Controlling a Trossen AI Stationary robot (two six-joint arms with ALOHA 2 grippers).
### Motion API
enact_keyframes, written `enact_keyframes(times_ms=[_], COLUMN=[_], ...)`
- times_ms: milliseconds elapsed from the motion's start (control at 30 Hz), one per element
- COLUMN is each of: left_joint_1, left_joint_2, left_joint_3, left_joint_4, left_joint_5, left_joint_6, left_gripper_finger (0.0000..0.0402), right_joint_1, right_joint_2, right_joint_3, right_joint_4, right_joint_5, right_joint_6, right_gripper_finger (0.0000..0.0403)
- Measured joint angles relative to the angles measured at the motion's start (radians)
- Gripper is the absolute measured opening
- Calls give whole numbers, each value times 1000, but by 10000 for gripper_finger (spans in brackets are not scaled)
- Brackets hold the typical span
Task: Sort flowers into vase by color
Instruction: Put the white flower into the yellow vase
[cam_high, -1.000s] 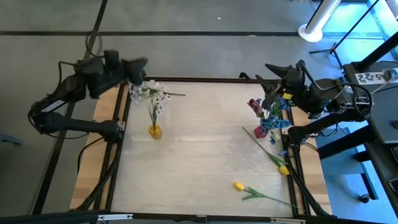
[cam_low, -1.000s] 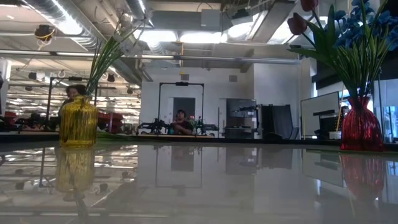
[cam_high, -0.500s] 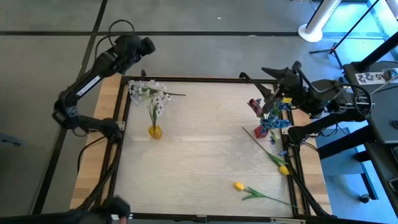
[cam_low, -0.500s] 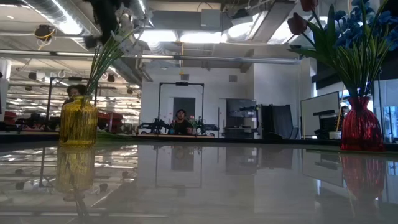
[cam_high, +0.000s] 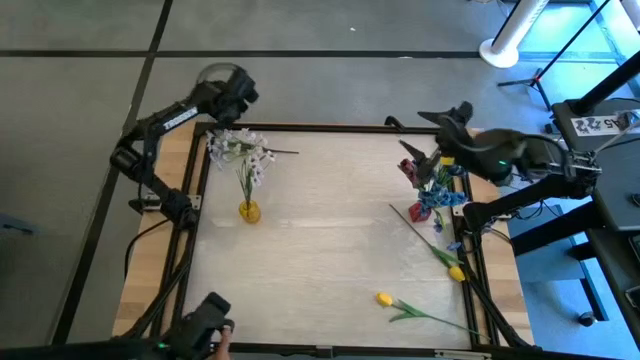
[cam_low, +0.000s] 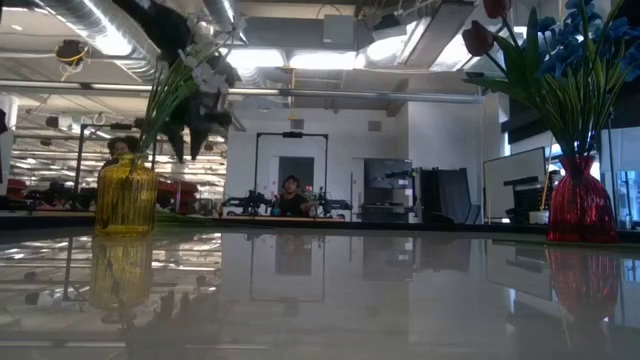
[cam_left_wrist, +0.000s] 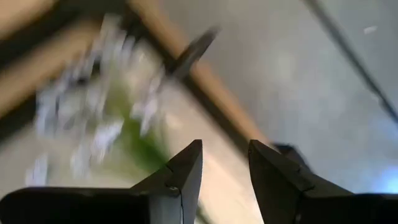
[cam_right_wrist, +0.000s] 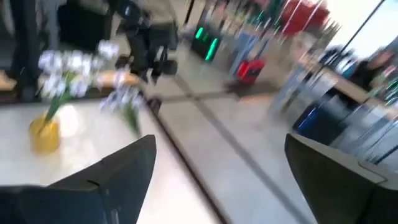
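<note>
White sprigs stand in a yellow vase at the table's far left; the vase also shows in the low view. Blue clusters and a dark red tulip stand in a red vase at the right. Two yellow tulips lie flat on the table near the right front. My left gripper is open and empty over the far left corner, just beyond the white sprigs. My right gripper is open and empty above the red vase's flowers.
A dark frame runs around the tabletop. A dark object shows at the near left edge. The middle of the table is bare. People sit in the room behind.
My left arm has come down near the table's far left corner, and its gripper now hangs by the white sprigs. My right gripper has turned a little above the red vase. The flowers and vases have not moved.
</note>
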Motion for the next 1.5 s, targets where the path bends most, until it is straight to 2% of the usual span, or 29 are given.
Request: enact_keyframes(times_ms=[100, 233, 433, 567, 733, 833, 933, 1033, 1100, 1267, 1500], left_joint_1=[-21, -48, -34, -33, -32, -30, -24, -38, -45, -57, -178], left_joint_2=[21, 22, 21, 33, 32, 25, 20, 13, -9, -131, -357], left_joint_3=[-82, -175, -310, -385, -445, -490, -527, -531, -526, -454, -299], left_joint_4=[9, 42, 242, 245, 255, 293, 315, 298, 300, 332, 327], left_joint_5=[56, 61, 89, 113, 109, 103, 143, 149, 148, 147, -63], left_joint_6=[-126, -246, -341, -458, -473, -508, -516, -513, -508, -394, -83], left_gripper_finger=[126, 126, 126, 126, 126, 112, 75, 20, 9, 3, 1], right_joint_1=[-80, -149, -215, -245, -283, -299, -298, -296, -297, -297, -296], right_joint_2=[4, 6, 6, 5, 20, 27, 33, 36, 36, 30, 0], right_joint_3=[-20, -63, -149, -196, -203, -203, -204, -202, -197, -177, -176], right_joint_4=[-46, -53, 16, 69, 88, 117, 126, 153, 140, 138, 93], right_joint_5=[-131, -276, -424, -519, -523, -523, -531, -531, -530, -522, -451], right_joint_6=[52, 59, 82, 120, 128, 101, 78, 75, 75, 57, 25], right_gripper_finger=[356, 356, 356, 356, 356, 356, 356, 356, 356, 356, 356])
